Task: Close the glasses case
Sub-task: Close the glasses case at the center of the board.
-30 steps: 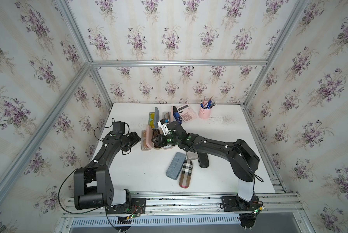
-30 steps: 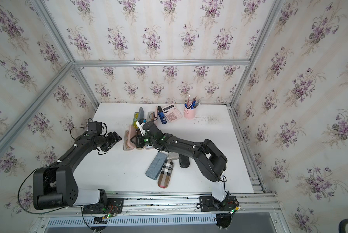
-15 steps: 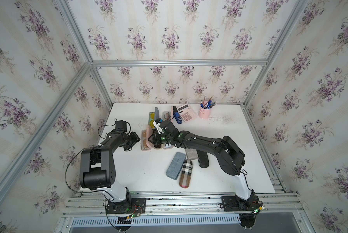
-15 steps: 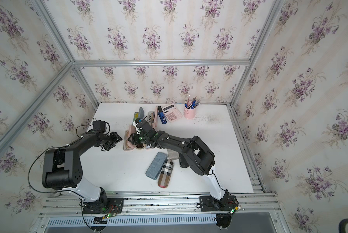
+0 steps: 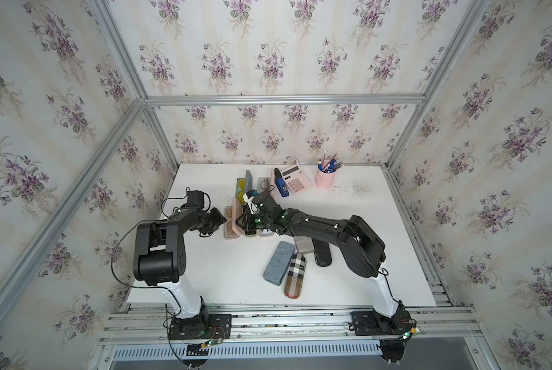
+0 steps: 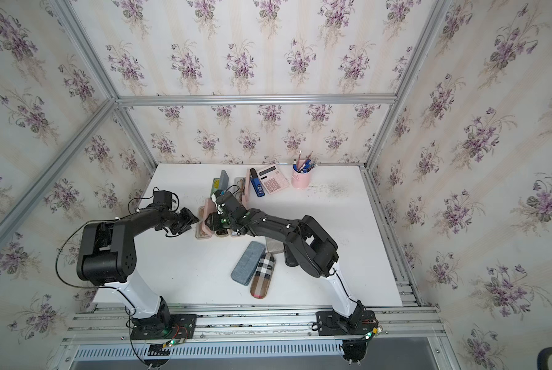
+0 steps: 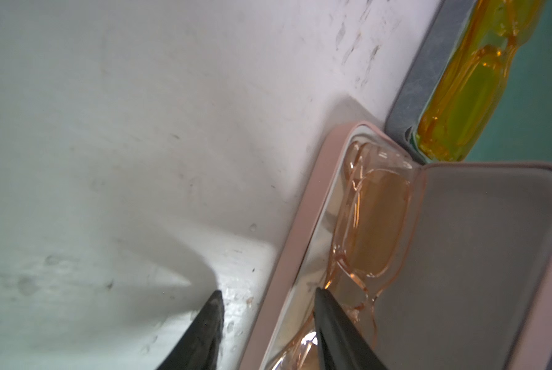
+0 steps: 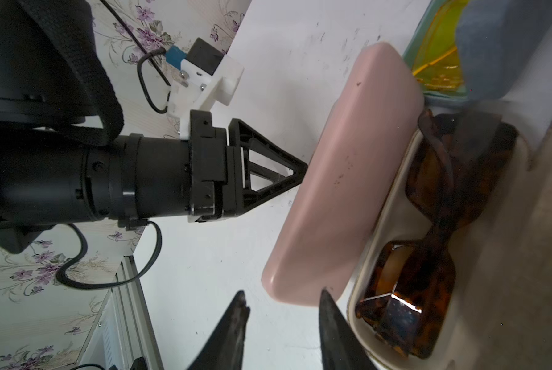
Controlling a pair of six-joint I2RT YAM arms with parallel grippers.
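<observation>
- The pink glasses case [image 5: 230, 228] lies open on the white table [image 5: 223, 275], left of centre, at the left end of a row of open cases; in both top views it is between the two grippers
- Its lid [image 8: 348, 160] stands roughly upright along the hinge side: the grey lining [image 7: 479, 256] faces the left arm and the pink outer shell faces the right arm
- Peach-tinted clear glasses [image 7: 374, 224] lie folded in the base, close to the hinge
- The left gripper [image 7: 267, 291] has its jaws parted, straddling the rim [image 7: 300, 230] of the base's free long side; one finger is outside over the table, the other inside above the glasses; a gap shows on either side of the rim, so nothing is clamped
- The right gripper [image 8: 282, 291] is low on the shell side of the lid, jaws apart; one end of the lid lies just beyond its fingertips, and I cannot tell whether a tip touches the shell
- Just beside the pink lid, a cream case [image 8: 374, 243] holds tortoiseshell sunglasses [image 8: 444, 256]; past the pink case's far end, a grey case [image 7: 428, 64] with teal lining holds yellow glasses [image 7: 460, 105]
- Nearer the front edge lie closed cases — a denim-blue case [image 5: 278, 262], a plaid case [image 5: 295, 275] touching it and a black case [image 5: 322, 256]; at the back are a calculator [image 5: 295, 183], a blue stapler [image 5: 281, 187] and a pink pen cup [image 5: 324, 179]
</observation>
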